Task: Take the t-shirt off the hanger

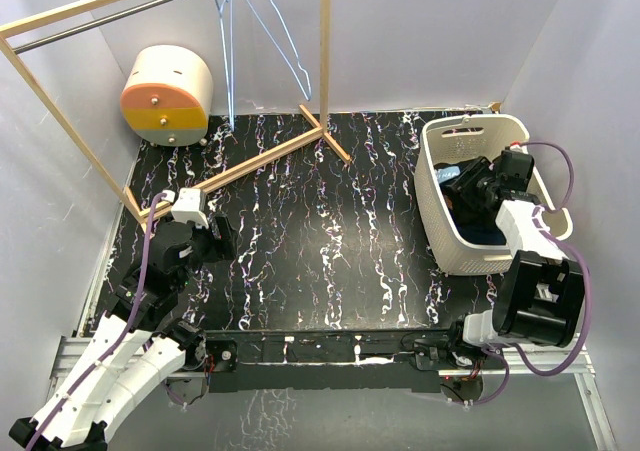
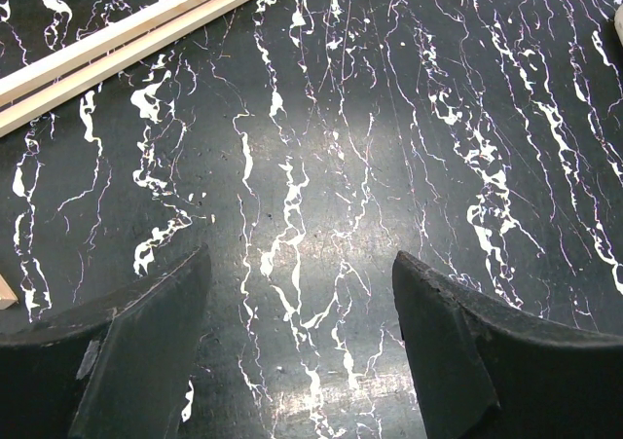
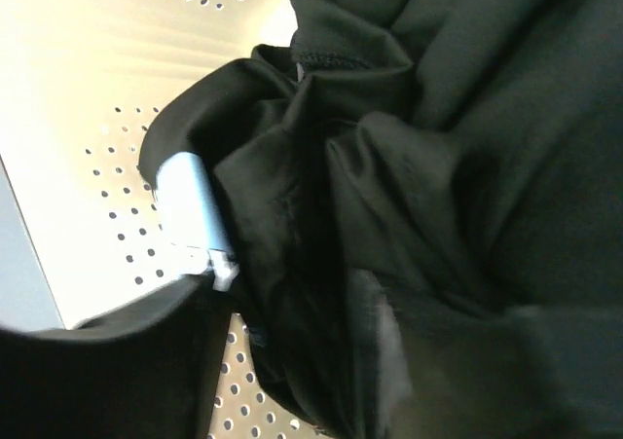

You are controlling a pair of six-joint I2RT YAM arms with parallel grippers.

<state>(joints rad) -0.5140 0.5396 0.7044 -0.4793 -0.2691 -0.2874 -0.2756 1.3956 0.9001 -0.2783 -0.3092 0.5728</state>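
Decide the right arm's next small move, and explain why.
Probably open the right gripper fully and lift it straight up out of the basket. The dark t-shirt lies bunched inside the basket, and the hangers on the rail hang bare, so only letting go and clearing seems left.

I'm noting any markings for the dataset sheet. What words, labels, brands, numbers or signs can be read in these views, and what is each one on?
No text can be read in any view.
Small pale blue tab beside the dark t-shirt, right wrist view: too blurred to read, if it is printed at all.
White basket, round drawer unit, wire hangers, wooden rack: no writing visible.
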